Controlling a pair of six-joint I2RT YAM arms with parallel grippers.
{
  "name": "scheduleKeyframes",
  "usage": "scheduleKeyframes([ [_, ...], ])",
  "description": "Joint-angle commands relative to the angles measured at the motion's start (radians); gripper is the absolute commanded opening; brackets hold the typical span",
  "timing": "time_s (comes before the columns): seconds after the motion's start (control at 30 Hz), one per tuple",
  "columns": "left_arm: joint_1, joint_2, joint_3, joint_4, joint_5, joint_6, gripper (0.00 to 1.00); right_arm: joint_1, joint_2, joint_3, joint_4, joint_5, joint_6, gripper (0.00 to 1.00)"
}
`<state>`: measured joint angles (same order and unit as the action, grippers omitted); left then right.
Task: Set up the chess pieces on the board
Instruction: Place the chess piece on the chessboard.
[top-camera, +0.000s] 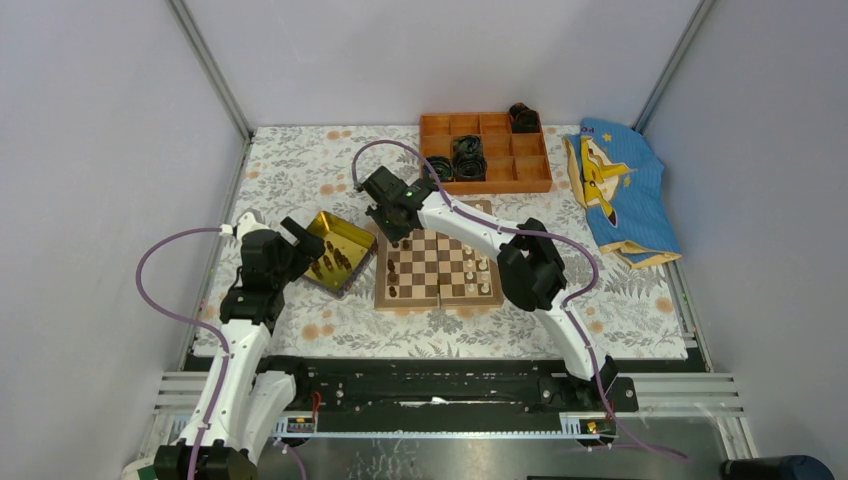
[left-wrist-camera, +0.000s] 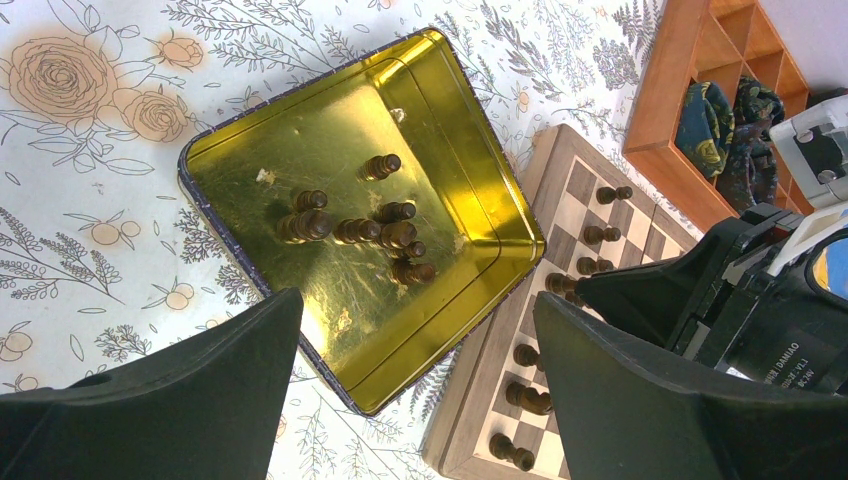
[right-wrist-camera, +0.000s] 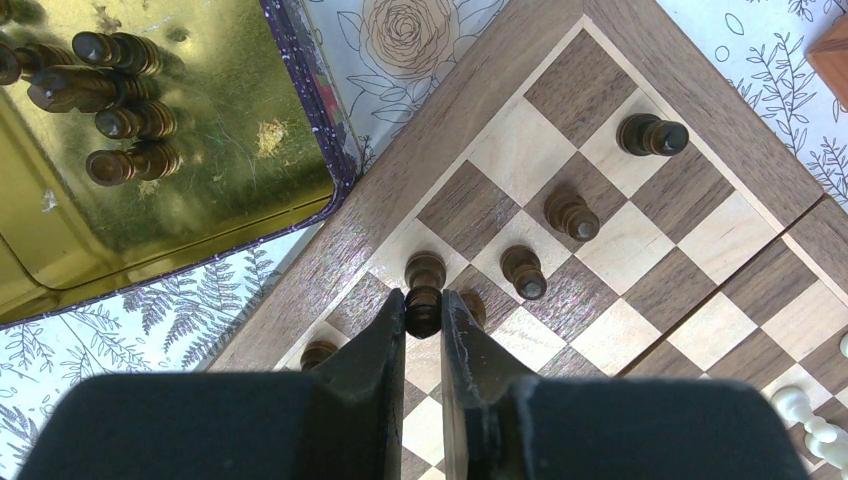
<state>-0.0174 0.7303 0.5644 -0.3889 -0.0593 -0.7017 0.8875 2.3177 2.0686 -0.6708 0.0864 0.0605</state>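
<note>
The board (top-camera: 440, 297) lies mid-table, with dark chess pieces (top-camera: 393, 270) along its left side and pale ones (top-camera: 482, 272) at its right. My right gripper (right-wrist-camera: 424, 312) hangs over the board's far-left corner (right-wrist-camera: 480, 90), shut on a dark brown chess piece (right-wrist-camera: 424, 300) just above the squares. Other dark pieces (right-wrist-camera: 522, 270) stand nearby. More dark pieces (left-wrist-camera: 350, 228) lie in the gold tray (left-wrist-camera: 440, 150). My left gripper (left-wrist-camera: 415, 385) hovers open above the tray's near corner, holding nothing.
An orange compartmented box (top-camera: 485, 178) with black coiled rolls (top-camera: 467, 156) stands behind the board. A blue cloth (top-camera: 620, 190) lies at the right. The gold tray (top-camera: 350, 235) touches the board's left edge. Floral tablecloth (top-camera: 300, 170) covers the table.
</note>
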Motion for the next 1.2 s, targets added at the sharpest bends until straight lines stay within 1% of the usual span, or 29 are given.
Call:
scheduleKeyframes([
  [0.0, -0.004, 0.002, -0.006, 0.054, 0.010, 0.004, 0.94, -0.001, -0.051, -0.001, -0.030, -0.027, -0.011, 0.13],
  [0.13, -0.004, 0.003, -0.006, 0.056, 0.012, 0.004, 0.94, -0.001, -0.048, -0.001, -0.028, -0.027, -0.014, 0.27],
  [0.27, -0.004, 0.003, -0.006, 0.055, 0.013, 0.004, 0.93, -0.001, -0.048, 0.003, -0.028, -0.027, -0.017, 0.32],
  [0.7, -0.004, 0.000, -0.006, 0.056, 0.013, 0.004, 0.94, -0.001, -0.059, 0.007, -0.021, -0.024, -0.025, 0.35],
  [1.17, -0.004, -0.002, -0.006, 0.056, 0.009, 0.005, 0.94, 0.000, -0.076, 0.025, -0.023, -0.024, -0.034, 0.35],
])
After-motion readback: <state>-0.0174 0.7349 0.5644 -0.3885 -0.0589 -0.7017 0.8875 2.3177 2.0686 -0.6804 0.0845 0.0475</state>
